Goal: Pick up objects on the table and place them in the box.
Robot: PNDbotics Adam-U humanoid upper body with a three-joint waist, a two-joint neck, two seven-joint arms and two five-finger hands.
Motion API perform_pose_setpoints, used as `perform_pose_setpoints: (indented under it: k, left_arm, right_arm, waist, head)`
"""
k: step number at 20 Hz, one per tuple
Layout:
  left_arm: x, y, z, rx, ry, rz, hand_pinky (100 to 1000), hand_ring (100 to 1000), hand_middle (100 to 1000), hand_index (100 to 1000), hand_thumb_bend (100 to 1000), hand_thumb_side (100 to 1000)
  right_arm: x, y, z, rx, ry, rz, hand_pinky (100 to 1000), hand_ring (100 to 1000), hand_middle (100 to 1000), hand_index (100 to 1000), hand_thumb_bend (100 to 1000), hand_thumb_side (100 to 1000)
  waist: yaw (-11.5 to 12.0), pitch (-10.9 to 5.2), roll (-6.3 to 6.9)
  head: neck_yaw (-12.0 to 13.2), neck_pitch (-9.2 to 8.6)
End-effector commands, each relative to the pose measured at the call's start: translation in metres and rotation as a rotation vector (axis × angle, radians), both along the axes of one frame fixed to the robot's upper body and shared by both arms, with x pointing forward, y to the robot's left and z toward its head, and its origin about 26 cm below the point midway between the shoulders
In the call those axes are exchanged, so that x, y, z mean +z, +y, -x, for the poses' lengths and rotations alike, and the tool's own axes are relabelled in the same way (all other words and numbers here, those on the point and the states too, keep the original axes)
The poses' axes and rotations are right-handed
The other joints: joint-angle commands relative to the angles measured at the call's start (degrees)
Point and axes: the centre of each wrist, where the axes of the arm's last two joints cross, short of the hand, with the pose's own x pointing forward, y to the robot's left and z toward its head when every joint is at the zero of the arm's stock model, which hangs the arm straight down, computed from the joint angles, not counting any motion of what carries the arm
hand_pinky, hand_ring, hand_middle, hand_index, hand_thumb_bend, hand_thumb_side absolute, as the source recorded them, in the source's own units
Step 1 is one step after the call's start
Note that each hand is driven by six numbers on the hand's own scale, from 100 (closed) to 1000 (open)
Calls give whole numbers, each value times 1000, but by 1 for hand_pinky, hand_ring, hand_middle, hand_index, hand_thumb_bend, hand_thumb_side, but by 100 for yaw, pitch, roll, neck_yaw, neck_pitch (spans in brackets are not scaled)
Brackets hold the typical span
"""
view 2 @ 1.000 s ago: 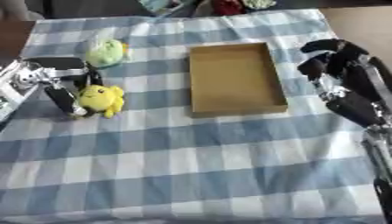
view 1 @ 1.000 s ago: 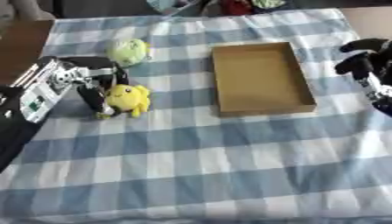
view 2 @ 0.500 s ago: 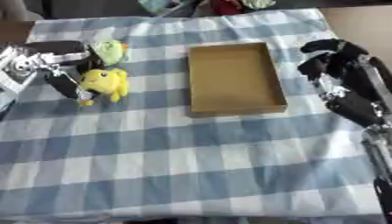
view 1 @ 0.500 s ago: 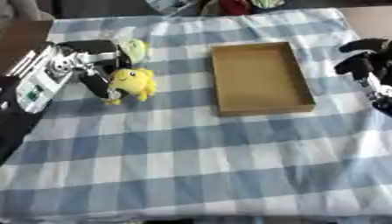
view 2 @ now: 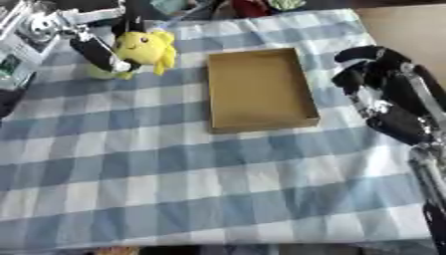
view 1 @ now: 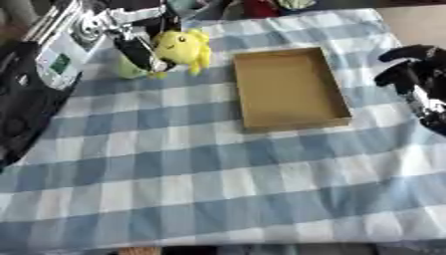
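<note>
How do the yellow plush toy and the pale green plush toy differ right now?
The yellow plush toy is held in the left robot hand, above the blue checked tablecloth; the pale green plush toy lies on the cloth. The yellow one shows in full, while the green one is mostly hidden behind the fingers. Both are left of the brown cardboard box, and neither is in it.

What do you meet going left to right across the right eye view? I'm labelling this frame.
Left hand → yellow plush → box → right hand. A green toy sits behind the left hand, so I leave it out.
</note>
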Motion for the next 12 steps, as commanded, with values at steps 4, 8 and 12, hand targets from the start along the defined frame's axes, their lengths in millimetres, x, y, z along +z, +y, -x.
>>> perform_pose_setpoints:
  k: [4,8,12]
  left_arm:
    - [-2,-28,-11,-54,-31,-41,636,500,490,658,324,100]
    - [-13,-46,-18,-78,-37,-54,631,503,493,660,332,100]
    - [-27,-63,-20,-117,-30,-60,626,507,502,671,353,100]
  right_arm:
    - [9,18,-2,106,-13,34,634,616,704,764,177,473]
    - [8,28,-2,162,-3,62,634,616,703,764,178,479]
    - [9,35,-2,200,-3,81,634,615,703,764,181,479]
  waist:
    - [-232,-25,28]
    - [-412,35,74]
    - [-551,82,111]
  head:
    - [216,-125]
    - [293,-173]
    - [343,-212]
